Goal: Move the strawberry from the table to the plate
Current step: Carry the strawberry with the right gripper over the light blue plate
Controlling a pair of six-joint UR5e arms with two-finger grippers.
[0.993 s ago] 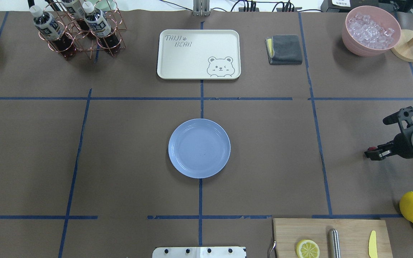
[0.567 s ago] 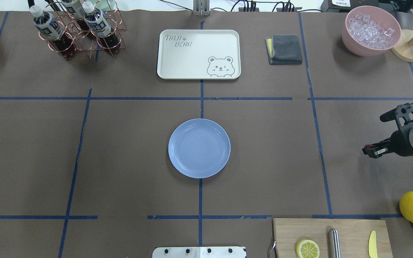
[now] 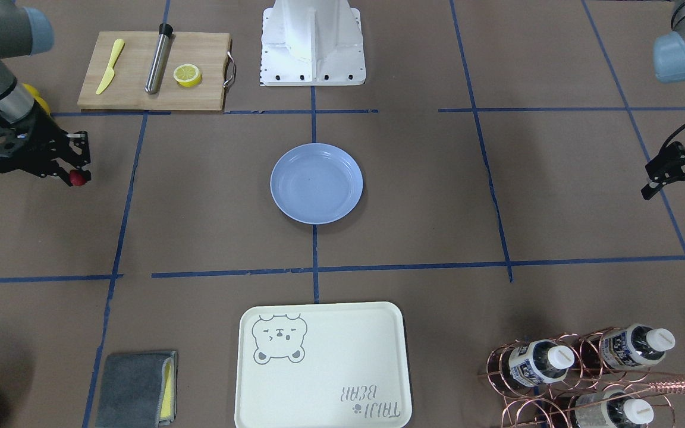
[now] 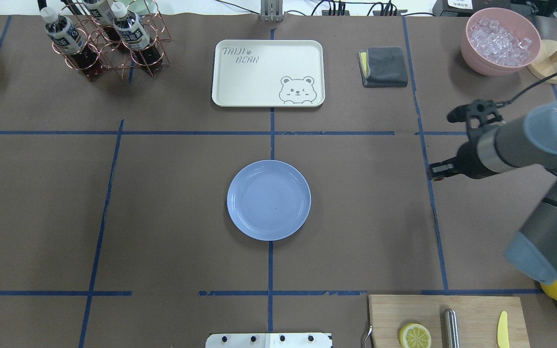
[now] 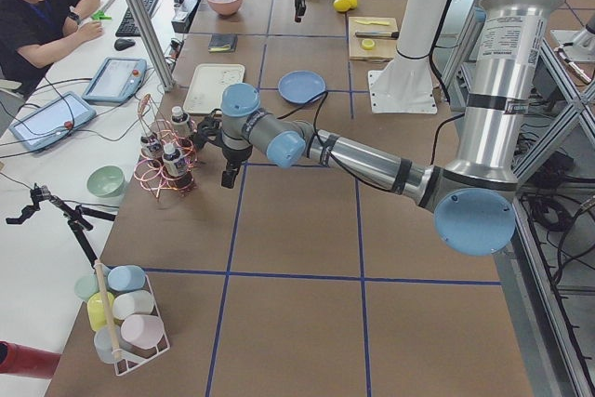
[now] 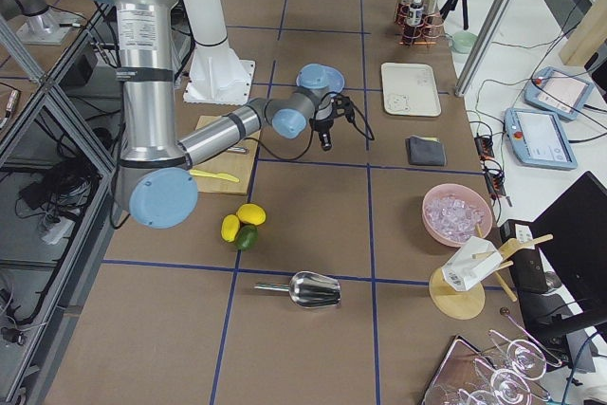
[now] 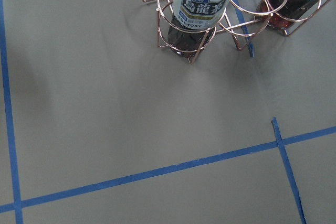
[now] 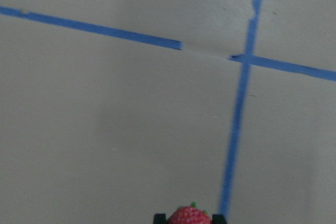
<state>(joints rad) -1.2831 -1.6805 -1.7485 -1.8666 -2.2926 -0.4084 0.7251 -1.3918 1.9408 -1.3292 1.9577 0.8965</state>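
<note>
Since a second ago the right hand point(image 3: 79, 174) has swung inward above the brown-papered, blue-taped bench point(image 4: 162, 193), clamped on the tiny dark red bumpy strawberry point(image 3: 78, 178); the round pale blue plastic plate point(image 4: 269, 200) lies well ahead of it; the left hand point(image 3: 675, 193) hangs spread, empty.

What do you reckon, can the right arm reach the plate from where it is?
Probably yes. The right gripper, shut on the strawberry, hangs over the table right of the plate, and only bare brown paper lies between them.
</note>
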